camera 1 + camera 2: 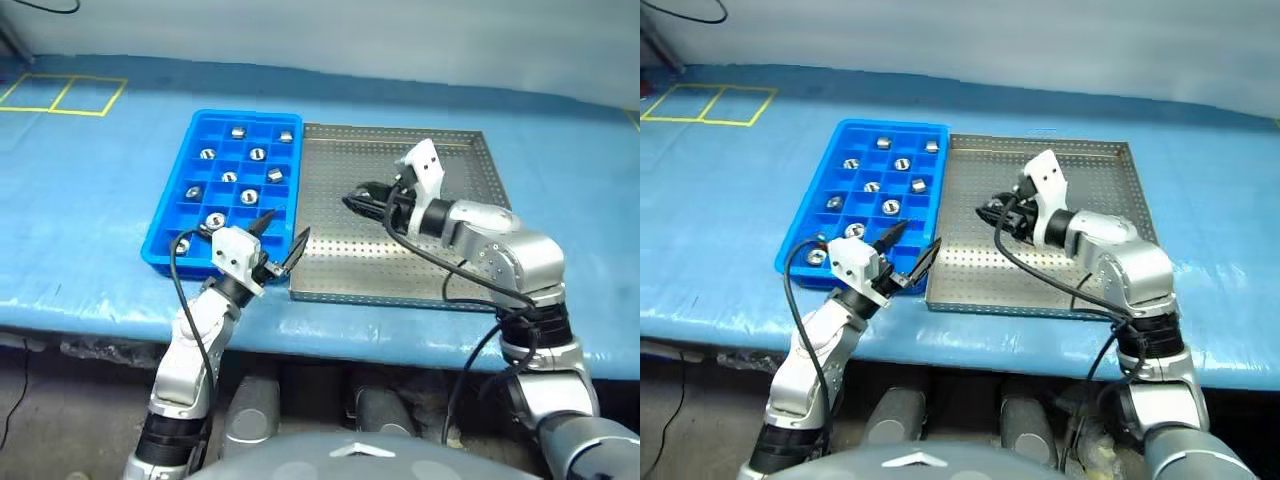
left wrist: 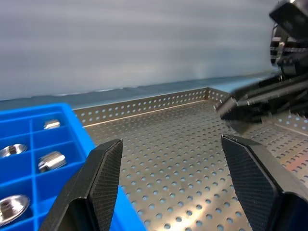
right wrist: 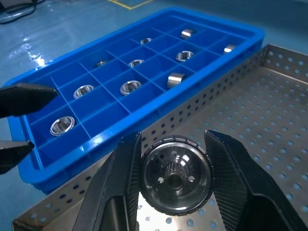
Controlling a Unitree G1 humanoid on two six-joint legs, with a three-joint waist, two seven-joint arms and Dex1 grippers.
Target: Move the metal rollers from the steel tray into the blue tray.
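Right hand [image 3: 173, 180] clamps a metal roller [image 3: 175, 180] over steel tray [image 3: 269, 139].

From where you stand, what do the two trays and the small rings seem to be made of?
Blue tray: glossy moulded plastic, probably. Steel tray: perforated sheet metal with a dull grey sheen. Rollers, like the one held by the right gripper: polished metal, mirror-bright.

Whole bench is wrapped in a shiny blue cover [image 1: 90, 200] that picks up soft glare from the lights. Yellow tape squares [image 1: 62, 95] are marked out in the far left corner, a pale wall [image 1: 400, 40] runs behind, and the floor [image 1: 40, 400] underneath is dark.
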